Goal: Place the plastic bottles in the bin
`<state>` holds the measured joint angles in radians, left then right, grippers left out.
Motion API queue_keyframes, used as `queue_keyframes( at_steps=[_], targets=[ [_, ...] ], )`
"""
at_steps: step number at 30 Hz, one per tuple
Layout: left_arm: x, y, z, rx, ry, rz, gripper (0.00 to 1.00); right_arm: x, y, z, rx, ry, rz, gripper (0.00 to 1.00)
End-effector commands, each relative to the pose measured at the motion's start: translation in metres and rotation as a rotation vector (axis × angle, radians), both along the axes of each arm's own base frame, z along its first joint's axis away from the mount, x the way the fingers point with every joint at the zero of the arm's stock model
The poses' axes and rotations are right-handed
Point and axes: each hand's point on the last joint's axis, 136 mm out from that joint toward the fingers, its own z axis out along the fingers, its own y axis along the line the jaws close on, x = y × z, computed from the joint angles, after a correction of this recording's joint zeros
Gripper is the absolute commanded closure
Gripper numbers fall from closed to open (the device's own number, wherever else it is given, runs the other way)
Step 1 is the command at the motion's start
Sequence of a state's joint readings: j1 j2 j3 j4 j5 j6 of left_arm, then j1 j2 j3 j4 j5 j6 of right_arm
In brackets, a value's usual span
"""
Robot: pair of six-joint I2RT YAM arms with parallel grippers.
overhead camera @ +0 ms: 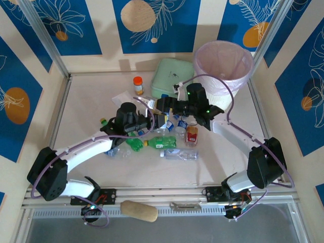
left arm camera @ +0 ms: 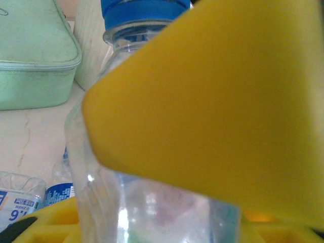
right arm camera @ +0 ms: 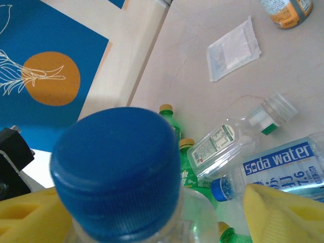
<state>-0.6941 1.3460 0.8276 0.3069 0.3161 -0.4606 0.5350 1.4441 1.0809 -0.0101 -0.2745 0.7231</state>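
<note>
A clear plastic bottle (overhead camera: 161, 121) with a blue cap (right arm camera: 116, 172) is held just above the pile at mid-table. My left gripper (overhead camera: 152, 122) is opening around its body (left arm camera: 101, 167), a yellow pad above and one below. My right gripper (overhead camera: 163, 112) is open around the same bottle's top, with one yellow finger (right arm camera: 30, 217) close on the left and the other finger (right arm camera: 283, 212) still apart from it. Several more bottles lie below: green ones (overhead camera: 157, 143) (right arm camera: 190, 167), clear ones (overhead camera: 179, 153) (right arm camera: 273, 167) and one with orange-red liquid (overhead camera: 192, 134). The bin (overhead camera: 238, 81) stands at the far right.
A mint green lidded box (overhead camera: 172, 78) (left arm camera: 35, 61) sits left of the bin's white ribbed wall (left arm camera: 91, 45). An orange-capped jar (overhead camera: 137, 85) (right arm camera: 288, 10) and a flat clear bag (overhead camera: 124, 97) (right arm camera: 234, 49) lie at the back left of the pile.
</note>
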Motion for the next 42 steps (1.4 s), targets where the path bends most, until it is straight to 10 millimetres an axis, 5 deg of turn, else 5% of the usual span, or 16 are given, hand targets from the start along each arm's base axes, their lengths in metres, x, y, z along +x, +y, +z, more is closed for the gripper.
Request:
queue_keyframes(
  at_steps=[1,8,15,24,29,34,42],
  targets=[
    [0.006,-0.004,0.011,0.010,-0.054,0.015,0.52,0.003,0.002,0.003,-0.013,-0.004,-0.014,0.24],
    [0.009,-0.003,0.008,0.011,-0.047,0.035,0.49,0.002,0.001,-0.005,-0.012,0.026,-0.035,0.45],
    [0.005,-0.001,0.007,-0.012,-0.035,0.041,0.21,0.006,-0.006,-0.011,-0.031,0.035,-0.077,0.50],
    [0.007,0.039,-0.010,0.015,0.005,0.201,0.01,0.042,-0.059,-0.005,-0.089,-0.006,-0.227,0.51],
    [0.025,0.095,-0.026,0.062,0.046,0.464,0.00,0.057,-0.087,0.034,-0.126,-0.118,-0.282,0.51],
    [0.034,0.147,-0.049,0.091,0.141,0.674,0.00,0.069,-0.118,0.095,-0.140,-0.265,-0.339,0.51],
    [0.029,0.161,-0.071,0.061,0.218,0.696,0.00,0.093,-0.174,0.176,-0.208,-0.483,-0.491,0.51]
  ],
)
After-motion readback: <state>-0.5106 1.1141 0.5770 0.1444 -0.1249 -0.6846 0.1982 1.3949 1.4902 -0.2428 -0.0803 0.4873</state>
